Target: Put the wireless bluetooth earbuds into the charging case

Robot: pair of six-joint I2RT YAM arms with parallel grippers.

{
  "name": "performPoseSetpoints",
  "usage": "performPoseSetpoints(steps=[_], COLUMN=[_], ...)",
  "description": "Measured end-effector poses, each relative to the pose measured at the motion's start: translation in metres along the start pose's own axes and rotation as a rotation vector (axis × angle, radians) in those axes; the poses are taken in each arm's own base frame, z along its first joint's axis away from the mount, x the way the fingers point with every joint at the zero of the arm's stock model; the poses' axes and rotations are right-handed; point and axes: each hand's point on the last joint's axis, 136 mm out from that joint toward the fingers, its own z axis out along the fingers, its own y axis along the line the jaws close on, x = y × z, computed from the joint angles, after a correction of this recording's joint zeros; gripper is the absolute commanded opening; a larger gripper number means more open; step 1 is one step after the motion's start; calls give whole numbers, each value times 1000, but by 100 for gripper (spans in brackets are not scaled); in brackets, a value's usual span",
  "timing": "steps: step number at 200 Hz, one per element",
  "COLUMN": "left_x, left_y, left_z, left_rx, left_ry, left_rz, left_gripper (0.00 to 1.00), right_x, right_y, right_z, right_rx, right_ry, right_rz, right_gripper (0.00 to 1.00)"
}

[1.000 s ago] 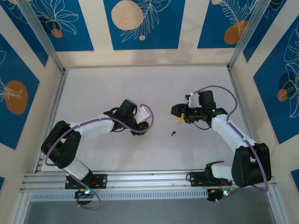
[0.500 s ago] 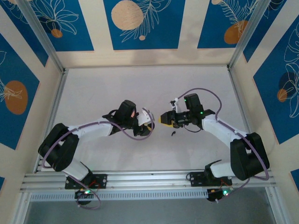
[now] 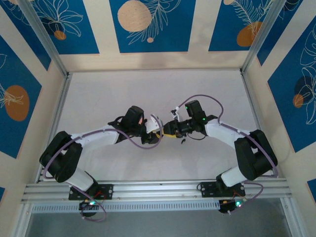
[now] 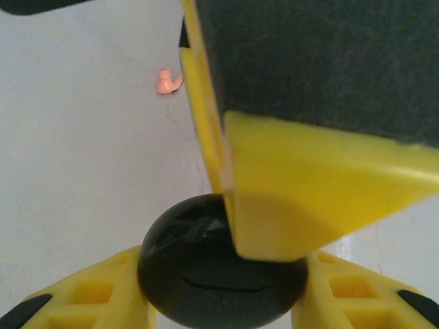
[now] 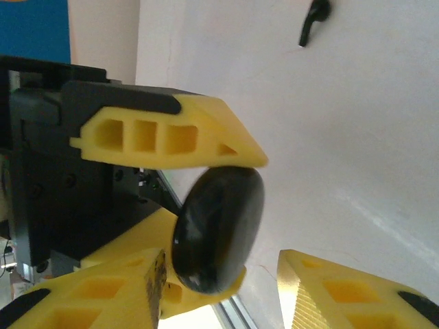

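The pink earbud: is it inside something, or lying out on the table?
Out. The pink earbud lies alone on the white table, apart from the black round disc between the left fingers.

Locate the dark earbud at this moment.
In the top view, the dark earbud lies loose on the white table, just on the near side of the right gripper, untouched.

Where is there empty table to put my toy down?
The white table is bare all along the cream back wall, and in the near middle strip beside the silver metal rail. The middle is crowded: the left tool and right tool meet at a glossy black round disc, with a tiny dark earbud and a tiny pale pink earbud lying close by.
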Motion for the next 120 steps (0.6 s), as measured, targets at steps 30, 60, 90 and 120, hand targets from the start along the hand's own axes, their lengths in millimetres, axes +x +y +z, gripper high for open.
performPoseSetpoints(steps=[30,60,90,120], left_x=[-2,-2,1,0], left_y=[-1,-2,-1,-1], left_z=[0,0,-1,-2], left_rx=[1,2,-9,-14], left_ry=[-4,-3,13,11], left_rz=[5,8,2,6], left_gripper=[37,37,42,64], right_x=[-2,-4,-4,-4], right_y=[6,3,2,4], right_z=[2,5,6,7], right_rx=[-13,-9,-7,-4], right_ry=[4,11,15,20], right_rz=[-17,-9,-5,-30], right_gripper=[42,31,21,17])
